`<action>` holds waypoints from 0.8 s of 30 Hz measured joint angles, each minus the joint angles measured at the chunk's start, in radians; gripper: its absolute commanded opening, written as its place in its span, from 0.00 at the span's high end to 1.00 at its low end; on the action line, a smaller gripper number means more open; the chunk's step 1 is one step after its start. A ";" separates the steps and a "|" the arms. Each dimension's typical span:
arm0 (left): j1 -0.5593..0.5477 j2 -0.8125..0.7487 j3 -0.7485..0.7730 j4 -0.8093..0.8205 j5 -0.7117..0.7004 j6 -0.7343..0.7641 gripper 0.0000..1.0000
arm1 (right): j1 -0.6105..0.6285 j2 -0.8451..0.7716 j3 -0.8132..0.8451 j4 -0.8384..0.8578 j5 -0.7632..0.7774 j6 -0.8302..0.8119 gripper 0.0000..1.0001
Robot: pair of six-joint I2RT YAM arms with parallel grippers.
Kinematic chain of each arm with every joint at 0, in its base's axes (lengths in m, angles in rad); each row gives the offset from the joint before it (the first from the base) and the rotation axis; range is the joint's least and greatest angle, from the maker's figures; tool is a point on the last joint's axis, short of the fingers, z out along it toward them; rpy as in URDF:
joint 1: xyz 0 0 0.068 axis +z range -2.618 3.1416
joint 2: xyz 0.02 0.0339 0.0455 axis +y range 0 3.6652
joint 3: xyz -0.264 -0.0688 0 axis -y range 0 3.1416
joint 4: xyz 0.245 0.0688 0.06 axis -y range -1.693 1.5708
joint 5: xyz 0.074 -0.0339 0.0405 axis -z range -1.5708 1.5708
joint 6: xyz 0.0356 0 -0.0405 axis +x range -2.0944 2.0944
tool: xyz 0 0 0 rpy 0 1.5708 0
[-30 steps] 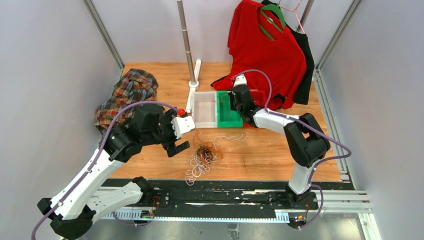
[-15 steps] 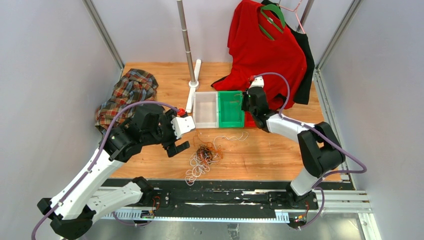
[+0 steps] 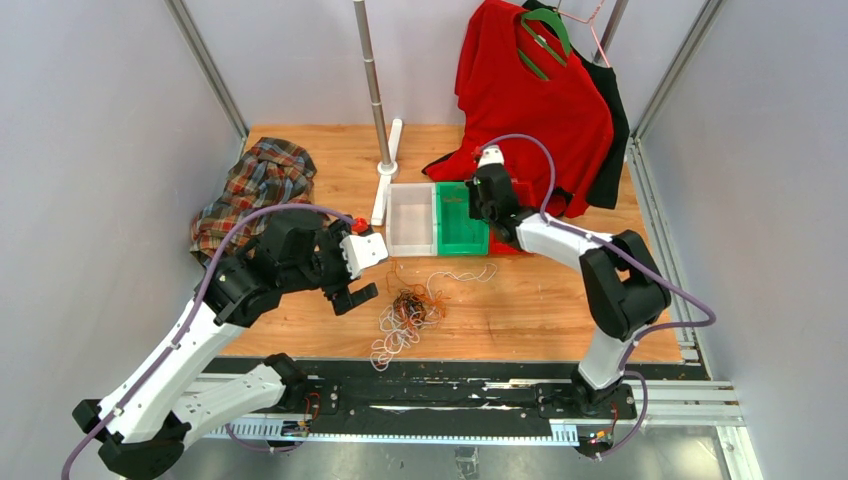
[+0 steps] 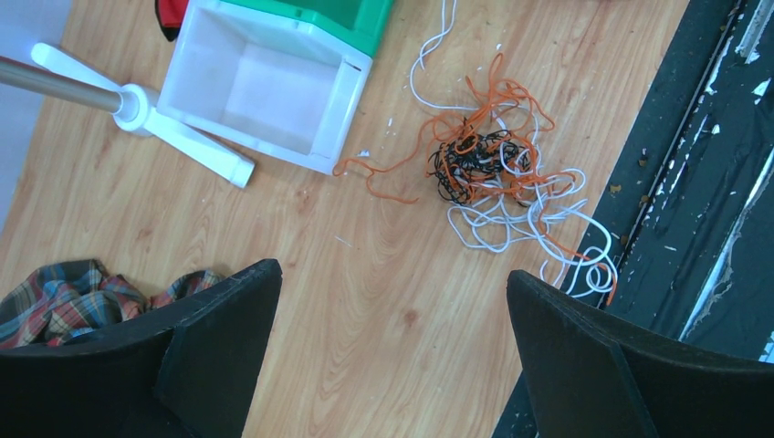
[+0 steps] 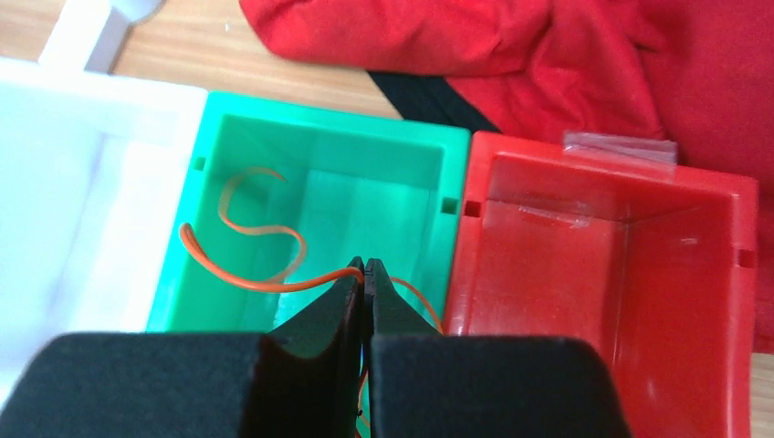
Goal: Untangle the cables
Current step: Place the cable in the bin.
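On your wooden bench [image 3: 520, 310], the tangled white, orange and black cables [image 3: 405, 315] lie just right of the released left claw [image 3: 357, 297]; the right claw [image 5: 364, 266] pinches one thin orange cable [image 5: 274, 286] over the green plastic bin [image 5: 329, 114].

On wooden desk [image 3: 560, 310], note three open bins in a row, walls touching: white bin [image 3: 411, 220], green bin [image 3: 458, 238], red bin [image 5: 602, 274]. Just left of white bin, locate steel pole [image 3: 372, 80] on white base [image 3: 388, 185]. At far left, find crumpled plaid shirt [image 3: 255, 185]. Behind bins, see red shirt [image 3: 530, 90] on green hanger [image 3: 545, 35], black garment [image 3: 608, 130] just beside.
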 measured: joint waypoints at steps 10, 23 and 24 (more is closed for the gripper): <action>0.000 -0.002 0.000 0.000 0.000 0.004 0.01 | 0.054 0.118 0.131 -0.147 0.017 -0.086 0.44; 0.006 0.055 0.000 0.000 0.023 0.011 0.05 | 0.065 0.034 0.157 -0.210 -0.079 -0.076 0.35; 0.009 0.062 0.000 0.000 0.026 0.011 0.06 | 0.065 0.010 0.149 -0.204 -0.100 -0.065 0.37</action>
